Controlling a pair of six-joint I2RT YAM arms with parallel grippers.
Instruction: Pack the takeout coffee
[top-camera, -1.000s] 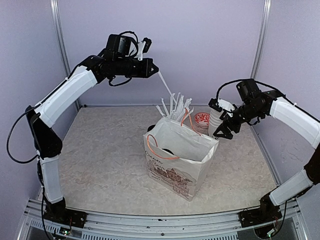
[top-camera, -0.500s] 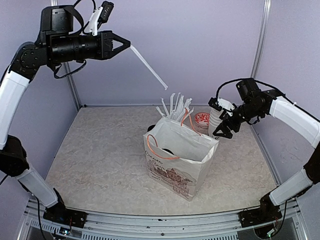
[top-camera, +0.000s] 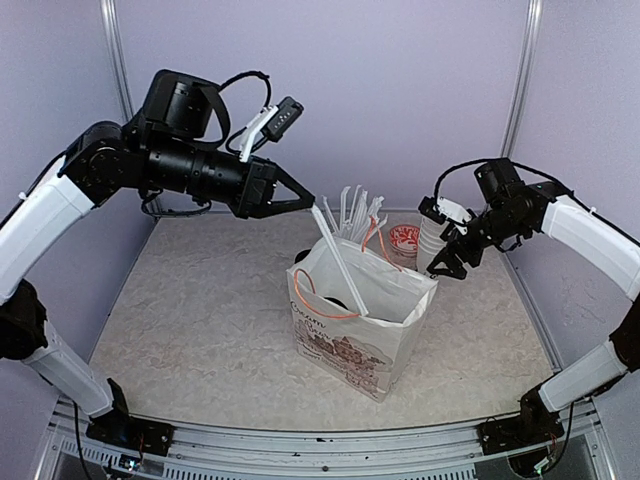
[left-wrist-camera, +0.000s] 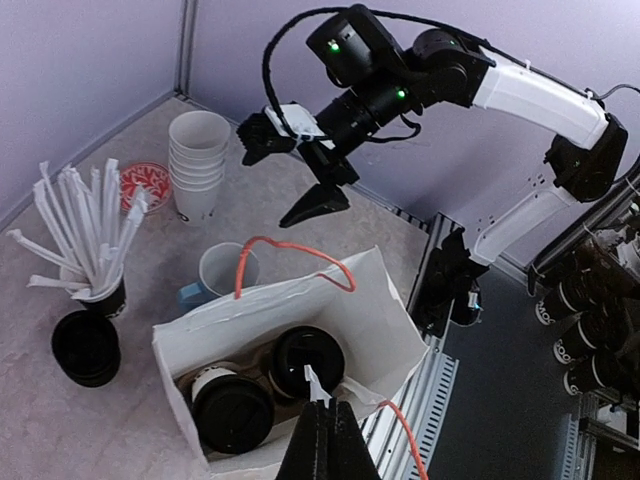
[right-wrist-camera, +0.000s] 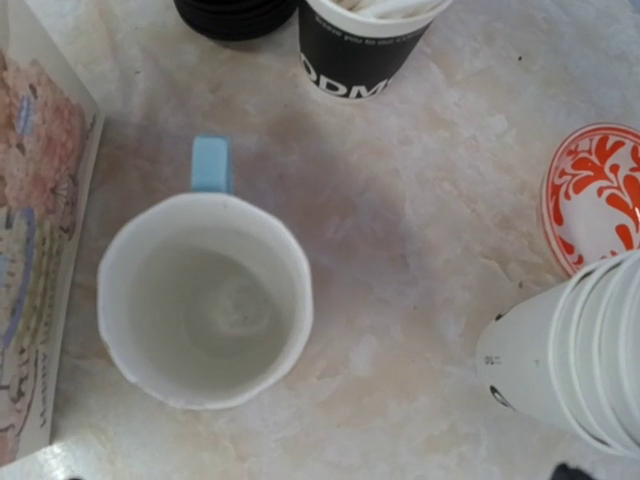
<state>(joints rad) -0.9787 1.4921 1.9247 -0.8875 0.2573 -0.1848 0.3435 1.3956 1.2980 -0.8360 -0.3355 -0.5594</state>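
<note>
Seen from above and behind, the left arm reaches in from the left. Its pincer (top-camera: 296, 200) is closed on the top end of a long white straw (top-camera: 340, 262), which slants down to the right into a white paper bag with orange cord handles (top-camera: 365, 335). The bag stands upright and open in the middle of the pale marbled table (top-camera: 200, 300). Behind the bag a bunch of white straws (top-camera: 350, 212) fans upward, and to its right are a round red-and-white patterned coaster (top-camera: 405, 238) and a stack of plain white paper cups (top-camera: 430, 240). The right arm's pincer (top-camera: 447, 262) hangs just beside that stack, spread wide and holding nothing. The left wrist camera looks down past its own dark fingers (left-wrist-camera: 312, 460), pressed together on the straw's tip above the open bag. Inside the bag stand the two white paper coffee cups with black plastic lids, side by side with a small gap between them: one lidded cup (left-wrist-camera: 232, 412) at lower left, the other lidded cup (left-wrist-camera: 305, 362) at upper right. Just beyond the bag is a light-blue handled mug (left-wrist-camera: 225, 270), and to the left a black paper cup (left-wrist-camera: 100, 298) holds the bunch of straws beside a stack of black lids (left-wrist-camera: 85, 348). The right wrist camera looks straight down into the empty mug, with the black cup and lids at the top edge, the coaster and cup stack at right, and the bag's printed side at left. Its own fingers barely show in this view.
</note>
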